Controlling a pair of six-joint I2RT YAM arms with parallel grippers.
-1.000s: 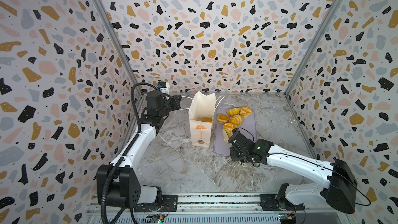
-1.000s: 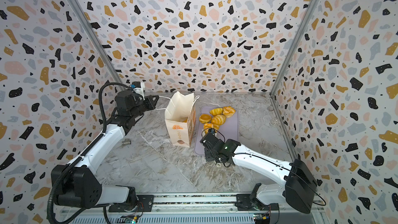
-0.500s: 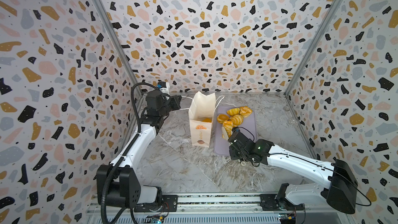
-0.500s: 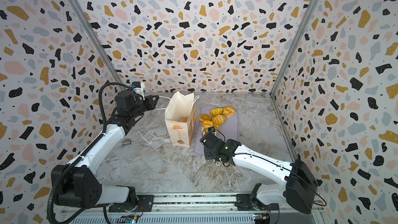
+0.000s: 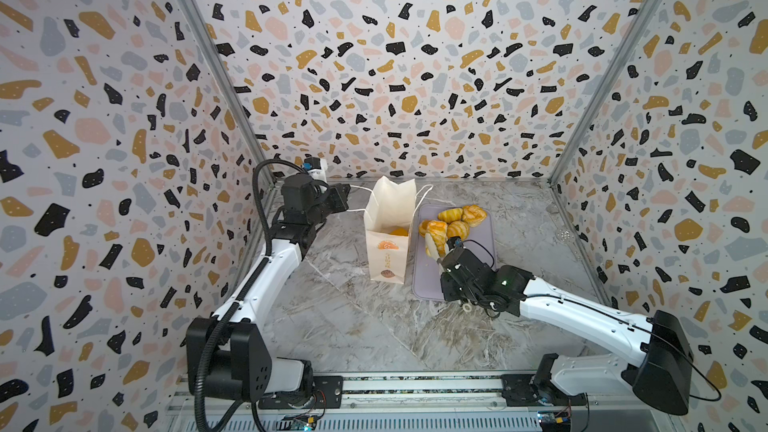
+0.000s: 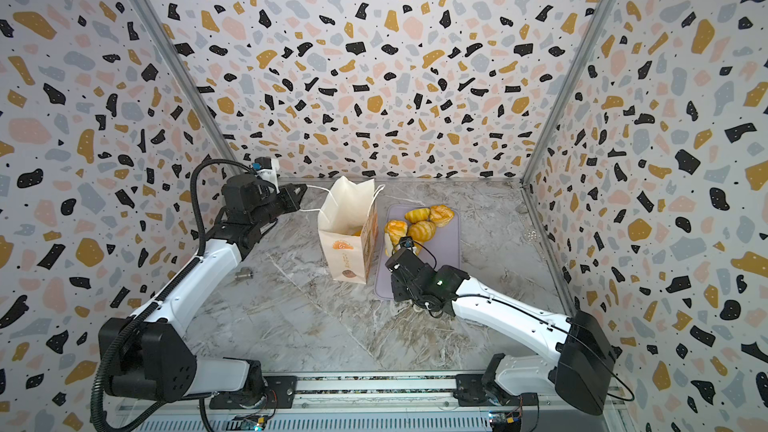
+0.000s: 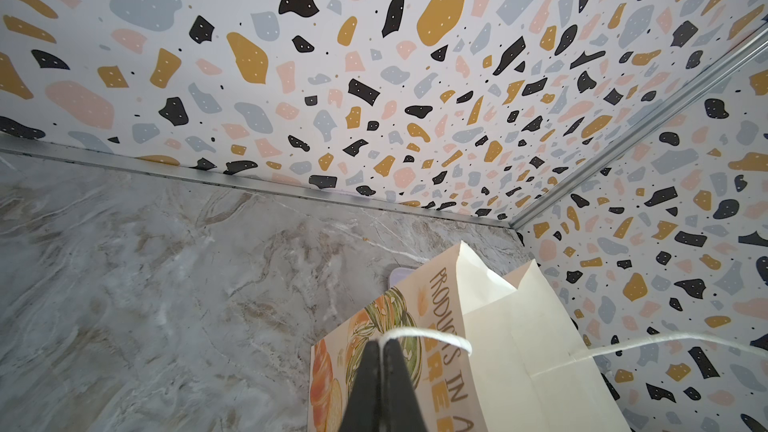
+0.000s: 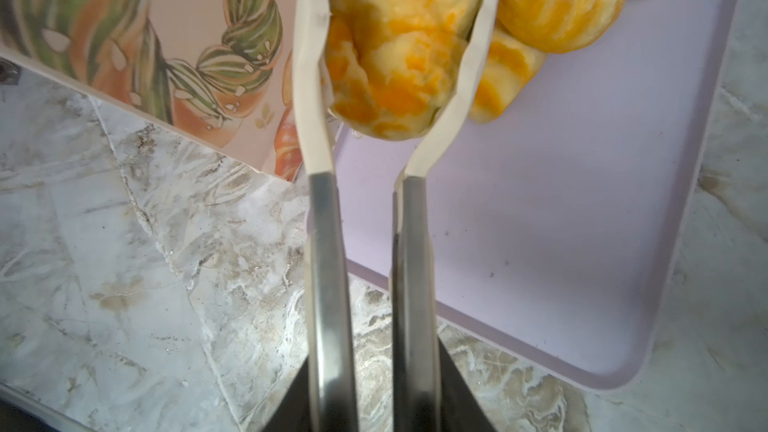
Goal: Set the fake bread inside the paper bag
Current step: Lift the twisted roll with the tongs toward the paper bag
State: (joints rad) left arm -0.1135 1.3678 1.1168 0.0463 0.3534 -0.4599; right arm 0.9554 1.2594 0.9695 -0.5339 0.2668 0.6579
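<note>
the right claw [image 8: 370, 405] is squeezing shut on a pair of tongs [image 8: 324, 263], and the white tips of the tongs are pinching one plaited bread [image 8: 395, 47] over the lilac tray [image 8: 540, 243]. the left claw [image 7: 381, 353] is pinching shut on the white string handle [image 7: 432, 335] of the paper bag [image 5: 388, 218], and the string is running toward 9 o'clock in both top views. something orange is showing inside the bag, so i think one bread is already in. at least three more breads [image 5: 457, 229] are lying on the tray at 12 o'clock from the tongs. the bag is standing at 9 o'clock from the held bread, just beside the tray's edge. its rim is tall, so the bread is needing to go up and over it. the surface [image 5: 353, 326] at 6 o'clock from the bag is lying open for moving.
</note>
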